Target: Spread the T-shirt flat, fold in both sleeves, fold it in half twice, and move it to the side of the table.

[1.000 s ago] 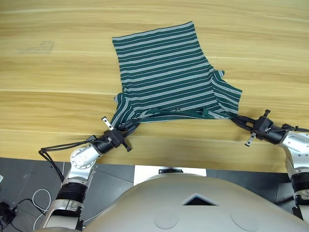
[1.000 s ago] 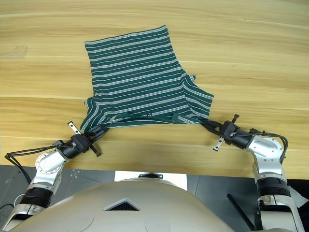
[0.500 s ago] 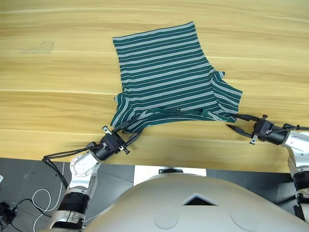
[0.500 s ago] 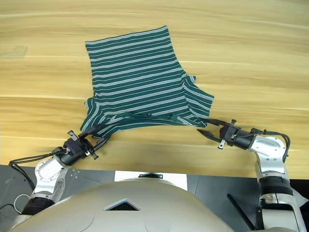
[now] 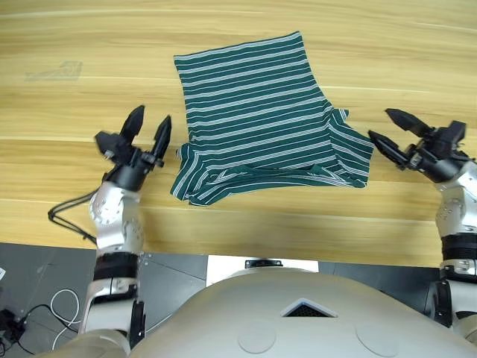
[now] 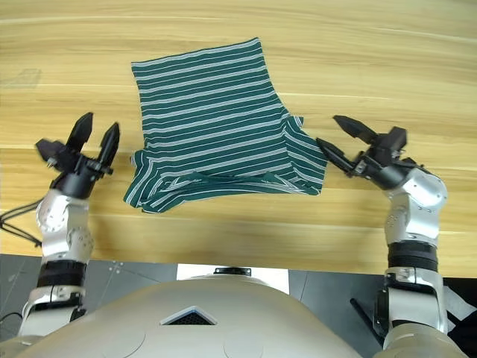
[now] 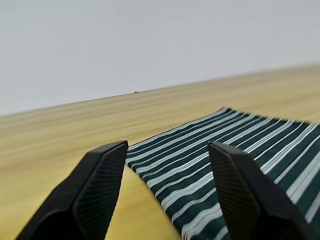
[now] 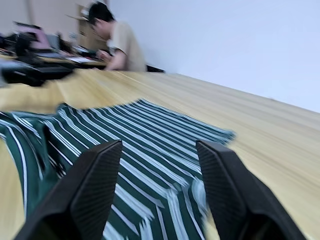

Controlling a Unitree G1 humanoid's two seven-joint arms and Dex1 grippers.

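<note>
Green-striped T-shirt (image 5: pixel 257 112) lies lengthwise near-to-far, collar end nearest.

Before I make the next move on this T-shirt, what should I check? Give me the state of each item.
1. Left pincer open and holding nothing: ok.
2. Right pincer open and holding nothing: ok.
3. T-shirt lying wholly on the table: ok.
4. T-shirt spread flat: not ok; its near edge is rumpled, and the corner by the left pincer is bunched.
5. Both sleeves folded in: not ok; one sleeve sticks out toward the right pincer.
</note>
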